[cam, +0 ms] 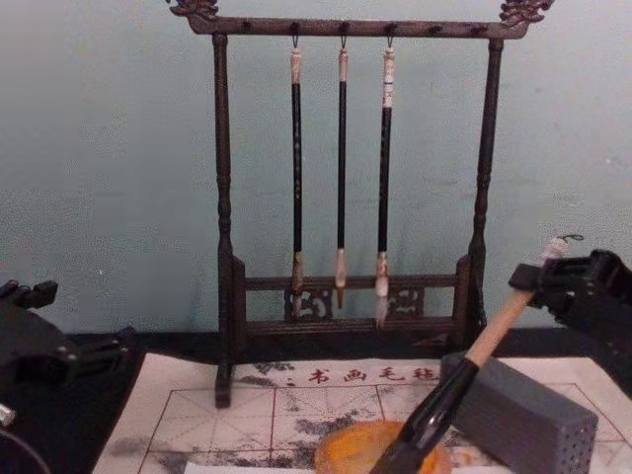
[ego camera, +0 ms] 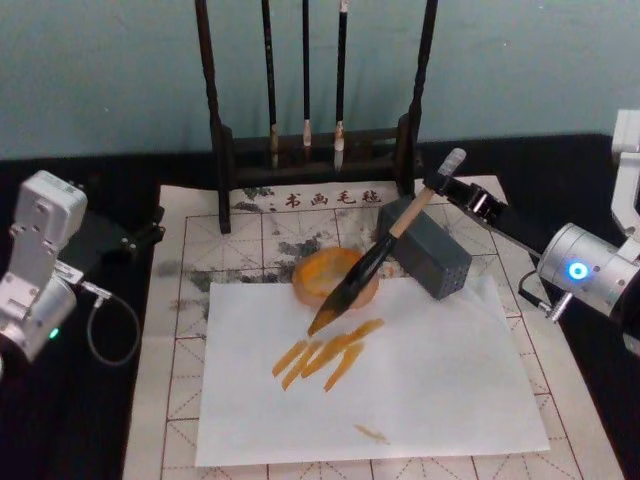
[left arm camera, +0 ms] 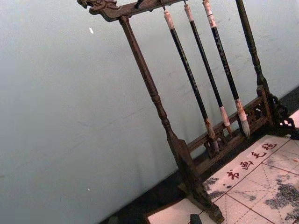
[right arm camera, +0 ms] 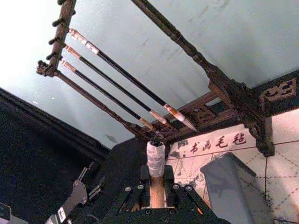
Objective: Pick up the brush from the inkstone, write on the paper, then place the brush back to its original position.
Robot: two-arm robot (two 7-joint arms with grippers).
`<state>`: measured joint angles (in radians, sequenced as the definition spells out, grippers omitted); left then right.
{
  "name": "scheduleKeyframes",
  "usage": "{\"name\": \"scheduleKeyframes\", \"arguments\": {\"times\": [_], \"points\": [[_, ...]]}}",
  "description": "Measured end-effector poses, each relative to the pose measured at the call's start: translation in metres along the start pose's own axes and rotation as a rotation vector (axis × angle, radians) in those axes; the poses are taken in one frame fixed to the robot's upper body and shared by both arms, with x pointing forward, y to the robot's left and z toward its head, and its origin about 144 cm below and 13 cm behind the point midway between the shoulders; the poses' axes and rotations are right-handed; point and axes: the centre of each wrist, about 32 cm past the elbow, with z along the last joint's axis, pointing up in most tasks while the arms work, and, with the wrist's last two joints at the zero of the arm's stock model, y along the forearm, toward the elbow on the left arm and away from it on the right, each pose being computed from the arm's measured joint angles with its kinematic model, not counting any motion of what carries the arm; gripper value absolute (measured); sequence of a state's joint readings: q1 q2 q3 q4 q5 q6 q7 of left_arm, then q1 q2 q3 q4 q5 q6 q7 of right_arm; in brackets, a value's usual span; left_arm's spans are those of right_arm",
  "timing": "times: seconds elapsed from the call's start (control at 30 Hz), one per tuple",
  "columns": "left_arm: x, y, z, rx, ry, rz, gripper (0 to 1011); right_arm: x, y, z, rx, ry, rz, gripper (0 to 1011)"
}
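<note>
Over the black table (ego camera: 70,430), right gripper (ego camera: 440,186) clamps the large pale-wood brush (ego camera: 375,260) aslant (so bristles stroke white paper (ego camera: 430,380)) beside the orange dish (ego camera: 318,268); left gripper (ego camera: 140,236) idles.

Head view looks down, chest view level; both share the rack (ego camera: 213,110).

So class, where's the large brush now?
Head view, right of centre: the brush slants from the right gripper down across the orange dish, tip by the orange strokes; left gripper parked far left.
</note>
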<state>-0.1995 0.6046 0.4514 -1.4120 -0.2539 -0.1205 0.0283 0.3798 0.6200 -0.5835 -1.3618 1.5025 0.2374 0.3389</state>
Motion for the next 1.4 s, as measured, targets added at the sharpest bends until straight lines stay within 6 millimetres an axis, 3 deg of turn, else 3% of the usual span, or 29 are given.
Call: {"name": "scheduleKeyframes", "arguments": {"times": [1.4], "points": [[0.0, 0.0, 0.0, 0.0, 0.0, 0.0, 1001, -0.0064, 0.0003, -0.0015, 0.031, 0.008, -0.013, 202]]}}
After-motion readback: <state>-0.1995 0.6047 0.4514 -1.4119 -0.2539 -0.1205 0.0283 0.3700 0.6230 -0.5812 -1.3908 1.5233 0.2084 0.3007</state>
